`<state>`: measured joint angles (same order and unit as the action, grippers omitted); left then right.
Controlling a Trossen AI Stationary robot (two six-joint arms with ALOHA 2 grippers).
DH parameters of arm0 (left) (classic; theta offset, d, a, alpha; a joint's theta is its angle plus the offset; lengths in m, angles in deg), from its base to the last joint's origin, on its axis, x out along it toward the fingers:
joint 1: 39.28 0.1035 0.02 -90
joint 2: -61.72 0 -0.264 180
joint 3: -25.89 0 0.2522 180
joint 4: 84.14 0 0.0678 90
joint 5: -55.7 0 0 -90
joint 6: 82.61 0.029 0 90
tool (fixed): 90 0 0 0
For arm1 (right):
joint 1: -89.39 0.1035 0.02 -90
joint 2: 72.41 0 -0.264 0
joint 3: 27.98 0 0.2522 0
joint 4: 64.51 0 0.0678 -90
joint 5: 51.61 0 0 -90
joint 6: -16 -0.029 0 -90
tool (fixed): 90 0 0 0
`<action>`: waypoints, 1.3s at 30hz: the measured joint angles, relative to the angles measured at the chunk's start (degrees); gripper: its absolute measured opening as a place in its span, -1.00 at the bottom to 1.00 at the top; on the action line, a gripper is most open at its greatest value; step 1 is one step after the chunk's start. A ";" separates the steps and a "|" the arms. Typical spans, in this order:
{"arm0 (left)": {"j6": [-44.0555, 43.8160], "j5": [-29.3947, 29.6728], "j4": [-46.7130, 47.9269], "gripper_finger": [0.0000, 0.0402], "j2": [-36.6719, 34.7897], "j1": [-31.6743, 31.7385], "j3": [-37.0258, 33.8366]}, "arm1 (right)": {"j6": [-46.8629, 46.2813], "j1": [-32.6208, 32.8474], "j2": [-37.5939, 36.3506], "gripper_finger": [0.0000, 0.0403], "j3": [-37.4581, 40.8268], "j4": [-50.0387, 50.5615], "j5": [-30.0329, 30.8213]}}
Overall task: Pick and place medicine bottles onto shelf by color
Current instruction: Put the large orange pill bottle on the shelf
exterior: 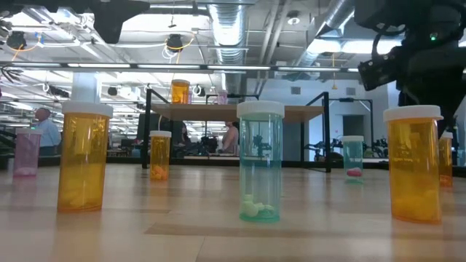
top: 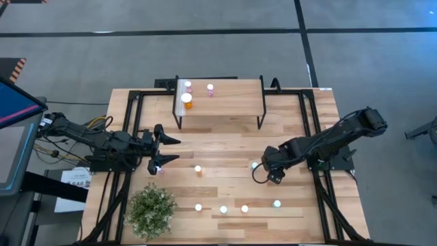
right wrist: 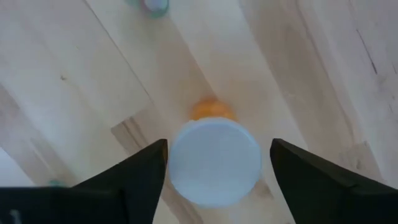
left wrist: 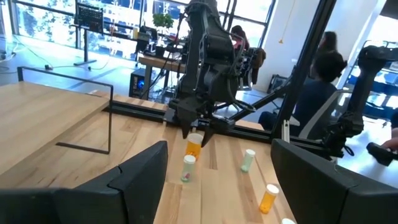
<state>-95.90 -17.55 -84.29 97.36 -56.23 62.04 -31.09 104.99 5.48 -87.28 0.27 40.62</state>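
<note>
While the right gripper [right wrist: 217,168] hangs wide open straight over an orange bottle [right wrist: 213,155] near the table's [top: 225,143] right edge, nothing's gripped. The left gripper [top: 171,150], wide open too, sits by the left edge. The shelf [top: 225,96] at the far edge has three bottles [top: 186,101].

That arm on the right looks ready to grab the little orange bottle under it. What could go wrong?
The right gripper is open straight above an orange bottle; lowered off-centre, a finger might hit the white cap and tip it. A teal bottle stands close by and could get knocked. On the shelf bottles crowd one end, near the edge.
</note>
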 joint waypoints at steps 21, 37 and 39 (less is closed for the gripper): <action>-0.01 0.04 0.02 0.36 0.02 0.01 0.00 | 0.77 0.00 -1.64 0.35 6.21 -8.26 -0.69; 0.04 0.09 -0.05 0.36 0.02 -0.01 0.00 | 0.42 -0.08 -6.37 0.08 6.06 -7.44 -0.69; 0.06 0.13 -0.09 0.36 0.02 -0.01 0.00 | 0.44 -0.36 -7.52 0.13 6.04 -7.36 -0.71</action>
<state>-95.84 -17.42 -84.37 97.38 -56.25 62.04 -30.66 104.63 -2.03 -81.25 -7.09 39.91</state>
